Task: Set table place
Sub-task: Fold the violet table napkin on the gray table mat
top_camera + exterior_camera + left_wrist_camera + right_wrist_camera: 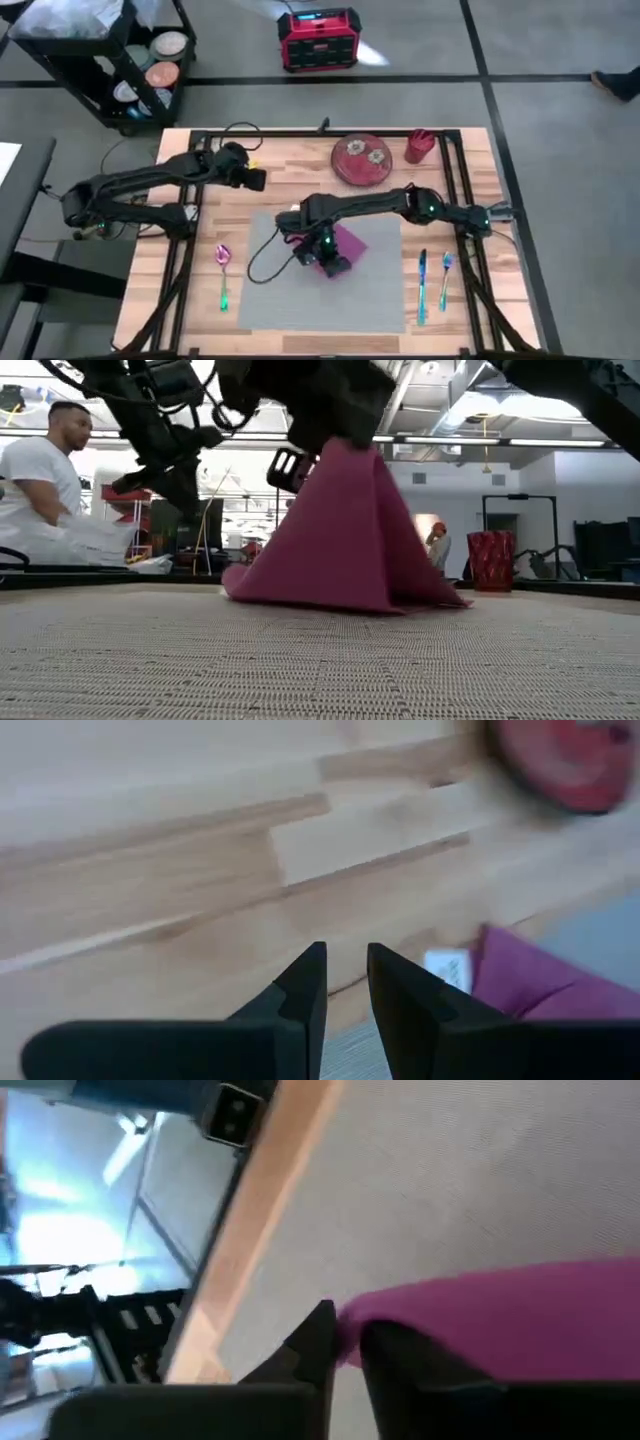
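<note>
Right end effector (322,255): over the grey placemat (270,300), fingers pinching a magenta napkin (345,530), its top raised into a peak, lower edge resting on the mat; placemat flat at the counter's (290,170) near centre; left end effector (255,179): above bare wood, fingers narrowly parted, holding nothing.

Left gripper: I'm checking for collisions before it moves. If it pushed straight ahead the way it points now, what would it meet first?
Probably bare table: the left gripper, fingers slightly apart, aims down at the wood. The red plate and magenta napkin lie off to one side, though depth is unclear.
</note>
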Available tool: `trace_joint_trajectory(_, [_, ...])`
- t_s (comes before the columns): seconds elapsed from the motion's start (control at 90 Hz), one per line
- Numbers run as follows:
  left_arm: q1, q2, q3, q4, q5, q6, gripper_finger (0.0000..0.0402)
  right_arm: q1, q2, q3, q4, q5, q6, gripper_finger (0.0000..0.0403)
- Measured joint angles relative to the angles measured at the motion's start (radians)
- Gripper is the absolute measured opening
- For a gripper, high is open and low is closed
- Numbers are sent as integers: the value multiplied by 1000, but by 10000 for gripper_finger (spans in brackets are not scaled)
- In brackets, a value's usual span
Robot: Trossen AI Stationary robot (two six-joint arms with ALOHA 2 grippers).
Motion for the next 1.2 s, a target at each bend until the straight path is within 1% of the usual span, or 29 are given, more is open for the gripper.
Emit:
trace_joint_trajectory(0.1, [-6,0,0,49,4,49,61,9,0,4,13,-2,42,79])
trace_joint_trajectory(0.178, [-6,-1,0,56,4,70,61,15,0,4,44,-4,84,93])
trace_joint_trajectory(0.244, [-6,-1,0,54,16,74,61,31,0,4,48,29,102,106])
trace_joint_trajectory(0.322, [-7,-1,0,60,81,108,60,58,0,4,49,95,135,121])
trace_joint_trajectory(0.378, [-15,-1,0,75,155,158,59,74,0,4,56,152,200,131])
trace_joint_trajectory(0.456, [-47,-3,0,85,256,242,57,80,-1,4,37,194,305,142])
trace_joint_trajectory(0.556, [-112,-3,0,83,280,357,57,77,-26,3,-39,229,408,146])
trace_joint_trajectory(0.611, [-161,-3,0,92,284,444,55,77,-62,3,-101,253,443,143])
trace_joint_trajectory(0.667, [-219,-3,1,107,315,551,50,83,-118,1,-95,277,500,138])
trace_joint_trajectory(0.744, [-310,3,26,95,376,714,40,102,-234,-5,-94,314,596,129])
trace_joint_trajectory(0.8, [-370,25,61,110,386,784,32,109,-315,-2,-99,345,663,123])
trace_joint_trajectory(0.833, [-398,43,84,109,371,804,28,113,-371,-2,-97,372,705,120])
trace_joint_trajectory(0.9, [-432,114,151,88,316,837,21,120,-473,-3,-92,417,804,117])
trace_joint_trajectory(0.967, [-449,227,256,21,306,892,14,129,-574,-3,-78,500,913,116])
trace_joint_trajectory(1.022, [-452,352,361,-116,303,940,9,139,-654,-3,-96,597,996,116])
trace_joint_trajectory(1.089, [-456,520,509,-292,300,1059,4,167,-737,-2,-98,722,1063,115])
trace_joint_trajectory(1.156, [-460,670,653,-474,298,1171,1,210,-795,-2,-97,836,1116,115])
trace_joint_trajectory(1.2, [-461,759,745,-566,298,1229,1,239,-825,-2,-97,891,1148,115])
